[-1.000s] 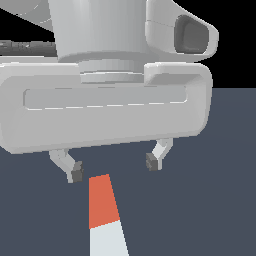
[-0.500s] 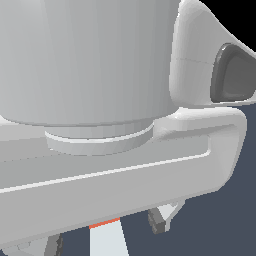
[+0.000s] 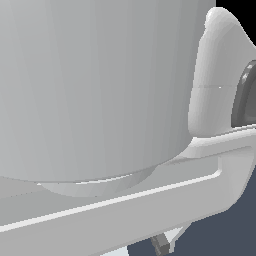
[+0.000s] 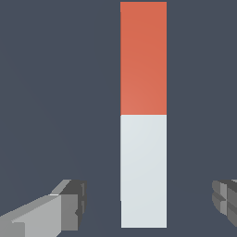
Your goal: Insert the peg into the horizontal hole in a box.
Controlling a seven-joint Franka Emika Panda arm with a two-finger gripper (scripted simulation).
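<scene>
Two fingers are all the wrist view gives us of the gripper (image 4: 148, 203), and they stand wide apart with the peg (image 4: 143, 115) lying between them, touched by neither. One finger (image 4: 69, 206) shows its grey pad and pale link on one side, the other finger (image 4: 226, 201) only peeks in at the frame's edge on the opposite side. So the pincer is spread, nothing clamped.

And there's the peg itself, flat on the dark blue-grey floor (image 4: 55, 92), a long slim bar running straight away from the fingers. Its white half (image 4: 143, 171) sits down in the gap between the pads, with the white end just past the line of the fingertips; its orange-red half (image 4: 143, 58) stretches off beyond, reaching the frame's rim. The gap on either side of the bar is generous, a little wider toward the finger at the edge.

Over to the exterior view: the arm's pale grey body (image 3: 95, 90) fills almost the whole shot, a big rounded cylinder over the broad hand housing (image 3: 150, 210). Only one dark fingertip (image 3: 161, 244) pokes out beneath it, against a sliver of floor. A bit of the peg's white half shows at the bottom edge; box and hole are hidden from this camera.
</scene>
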